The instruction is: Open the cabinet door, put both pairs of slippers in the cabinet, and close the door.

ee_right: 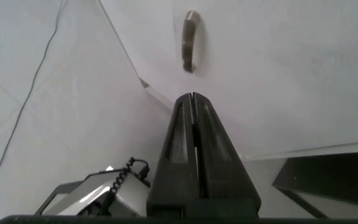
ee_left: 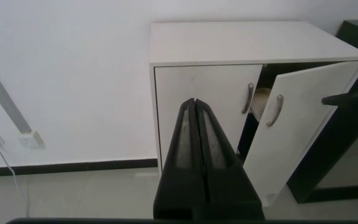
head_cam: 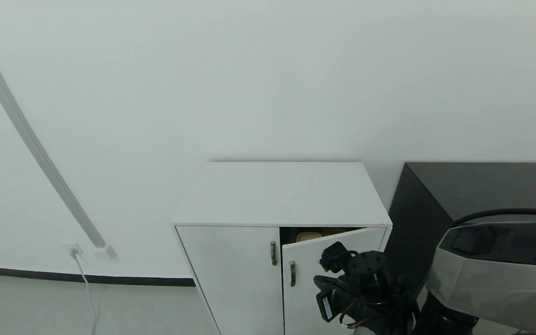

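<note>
Head view: the white cabinet (head_cam: 277,195) has its right door (head_cam: 303,307) ajar, a tan slipper (head_cam: 308,236) is partly visible in the gap, and the right arm (head_cam: 365,288) covers the door's lower corner. Left wrist view: the left gripper (ee_left: 194,102) has its fingers pressed together, empty, well short of the cabinet. Right wrist view: the right gripper (ee_right: 193,96), fingers likewise closed on nothing, is near the door face and handle (ee_right: 190,41); contact cannot be determined.

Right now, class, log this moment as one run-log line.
right door ajar | left door shut | tan shape, likely slipper, inside cabinet | left gripper shut, empty | right gripper shut, near handle
</note>
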Tool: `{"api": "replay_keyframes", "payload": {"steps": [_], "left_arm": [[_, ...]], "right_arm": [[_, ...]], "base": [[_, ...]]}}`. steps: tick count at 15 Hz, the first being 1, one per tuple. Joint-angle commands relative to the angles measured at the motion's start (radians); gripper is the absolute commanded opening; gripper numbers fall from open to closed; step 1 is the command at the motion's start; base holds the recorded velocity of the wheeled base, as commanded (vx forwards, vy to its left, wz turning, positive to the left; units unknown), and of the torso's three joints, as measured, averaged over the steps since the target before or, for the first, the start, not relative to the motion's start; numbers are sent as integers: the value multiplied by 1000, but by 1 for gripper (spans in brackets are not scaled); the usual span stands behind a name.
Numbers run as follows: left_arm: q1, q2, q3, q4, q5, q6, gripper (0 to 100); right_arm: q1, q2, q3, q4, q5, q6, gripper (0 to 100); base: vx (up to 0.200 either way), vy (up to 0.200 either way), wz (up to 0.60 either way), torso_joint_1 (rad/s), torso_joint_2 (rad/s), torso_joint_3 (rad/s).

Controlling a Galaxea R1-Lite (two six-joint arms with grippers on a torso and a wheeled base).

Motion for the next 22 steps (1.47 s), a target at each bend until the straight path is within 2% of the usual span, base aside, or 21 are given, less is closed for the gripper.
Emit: {"api": "replay_keyframes", "payload": {"steps": [1,4,8,22], "left_arm": [[0,1,0,0,0,0,0],[0,1,0,0,0,0,0],[0,1,0,0,0,0,0],[0,1,0,0,2,-2,0]], "right_arm": [[-28,96,-66,0,-1,0,0],[-40,138,-131,3,1,0,0],[-70,156,-249,74,-1,0,0],[-166,210,-393,146,-1,-8,0]], "base": [[0,0,0,0,0,0],[0,0,0,0,0,0],[0,0,0,0,0,0],[0,0,0,0,0,0]]}}
